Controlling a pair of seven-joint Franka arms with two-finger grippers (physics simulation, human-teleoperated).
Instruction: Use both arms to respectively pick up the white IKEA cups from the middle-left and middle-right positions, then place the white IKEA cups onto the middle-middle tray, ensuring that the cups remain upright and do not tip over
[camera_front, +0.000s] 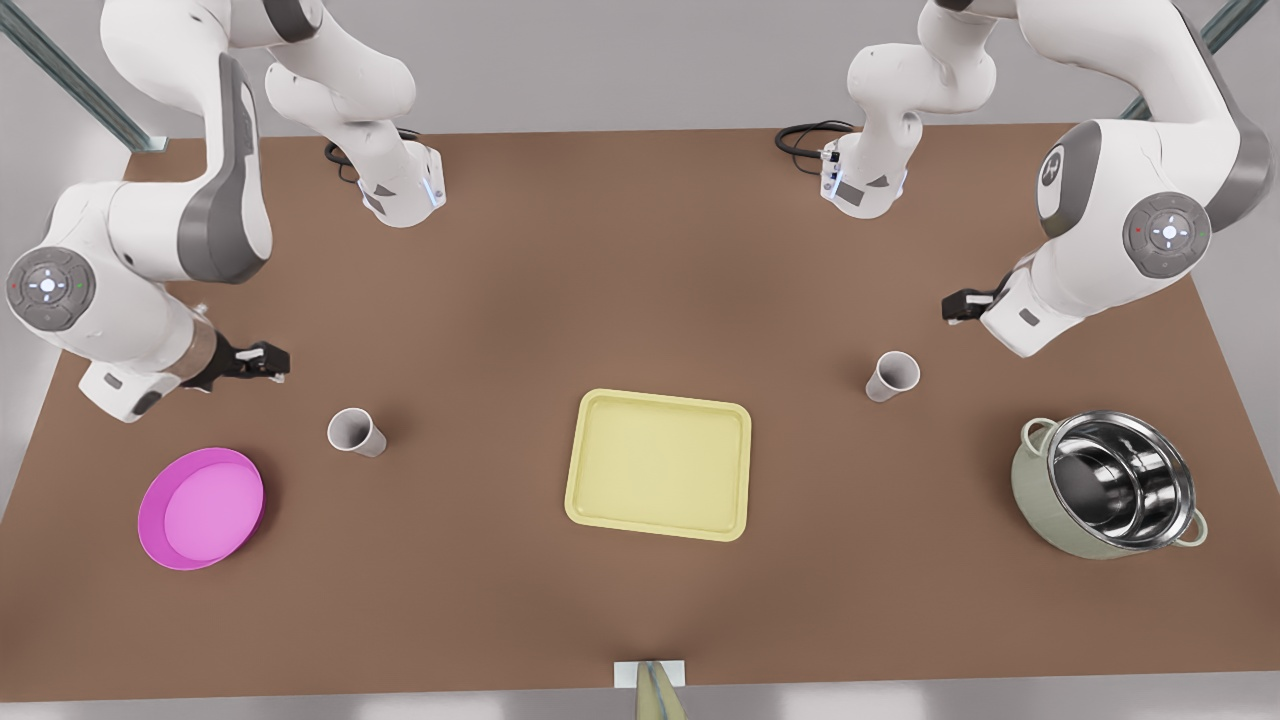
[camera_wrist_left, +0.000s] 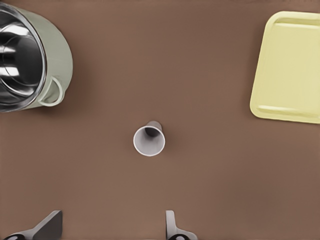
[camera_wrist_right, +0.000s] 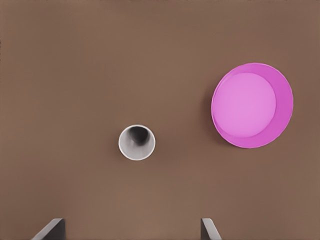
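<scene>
No writing shows on either white cup.

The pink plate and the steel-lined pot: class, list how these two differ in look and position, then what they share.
The pink plate is flat, shallow and matte magenta; the steel-lined pot is deep, pale green outside and mirror-shiny inside. The pot has side loop handles; the plate has none. The plate sits at the front view's left, the pot at its right. Both are round, hold nothing and rest on the brown table.
</scene>
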